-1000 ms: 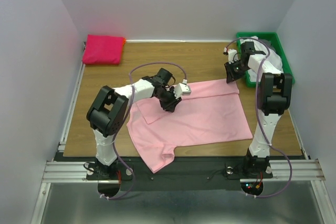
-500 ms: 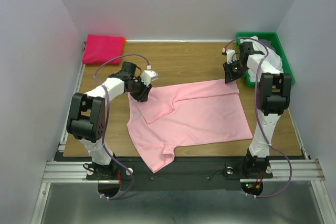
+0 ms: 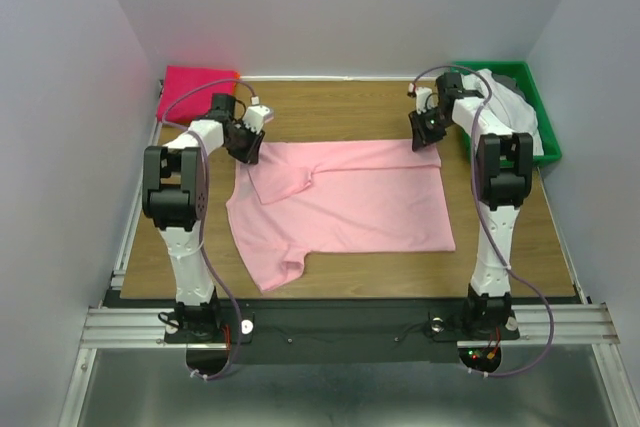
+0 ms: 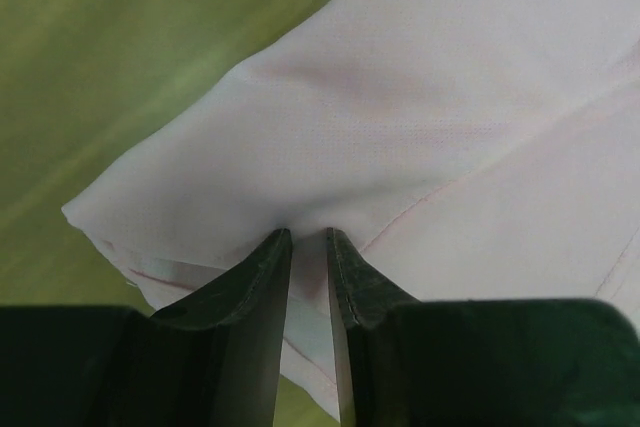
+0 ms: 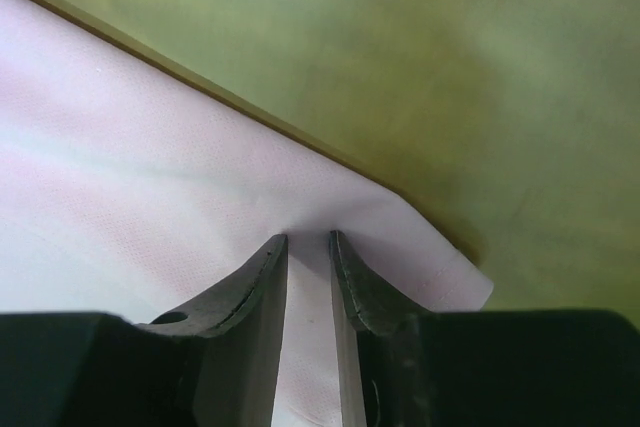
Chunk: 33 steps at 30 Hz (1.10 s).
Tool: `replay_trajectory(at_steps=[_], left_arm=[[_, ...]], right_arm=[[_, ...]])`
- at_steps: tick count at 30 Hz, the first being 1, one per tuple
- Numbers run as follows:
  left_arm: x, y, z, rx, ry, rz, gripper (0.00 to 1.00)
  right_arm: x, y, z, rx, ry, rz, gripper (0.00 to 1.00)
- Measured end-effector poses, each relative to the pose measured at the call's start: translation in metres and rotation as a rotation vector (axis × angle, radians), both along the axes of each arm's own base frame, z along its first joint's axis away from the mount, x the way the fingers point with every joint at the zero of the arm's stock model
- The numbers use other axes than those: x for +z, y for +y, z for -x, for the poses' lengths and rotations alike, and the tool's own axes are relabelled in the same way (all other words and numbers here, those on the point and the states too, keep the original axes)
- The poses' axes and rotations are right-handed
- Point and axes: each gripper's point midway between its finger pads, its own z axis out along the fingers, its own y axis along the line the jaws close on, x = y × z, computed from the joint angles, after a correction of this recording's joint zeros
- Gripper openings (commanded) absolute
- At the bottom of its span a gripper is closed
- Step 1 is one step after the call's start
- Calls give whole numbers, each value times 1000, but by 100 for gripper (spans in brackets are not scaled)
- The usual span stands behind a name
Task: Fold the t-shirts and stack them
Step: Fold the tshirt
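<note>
A pink t-shirt (image 3: 335,202) lies spread on the wooden table, one sleeve hanging toward the near left. My left gripper (image 3: 245,142) is shut on its far left corner; in the left wrist view the fingers (image 4: 262,277) pinch a fold of pink cloth (image 4: 400,117). My right gripper (image 3: 425,135) is shut on its far right corner; in the right wrist view the fingers (image 5: 262,277) pinch the cloth (image 5: 150,167) near its hemmed corner. A folded red t-shirt (image 3: 197,93) lies at the far left corner.
A green bin (image 3: 541,117) at the far right holds white and grey shirts (image 3: 508,107). Walls close in on the left, back and right. The table's front edge (image 3: 340,292) lies just beyond the arm bases.
My left gripper has moved from the middle of the shirt to its far left corner. My right gripper has shifted left and farther. The shirt has been pulled flat and moved away from me.
</note>
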Motion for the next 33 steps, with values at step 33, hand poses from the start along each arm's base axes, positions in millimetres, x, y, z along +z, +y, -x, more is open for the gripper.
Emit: replay_trajectory(at_steps=[33], left_arm=[[-1, -1, 42, 6, 92, 56, 43]], right_arm=[[3, 8, -37, -42, -61, -2, 40]])
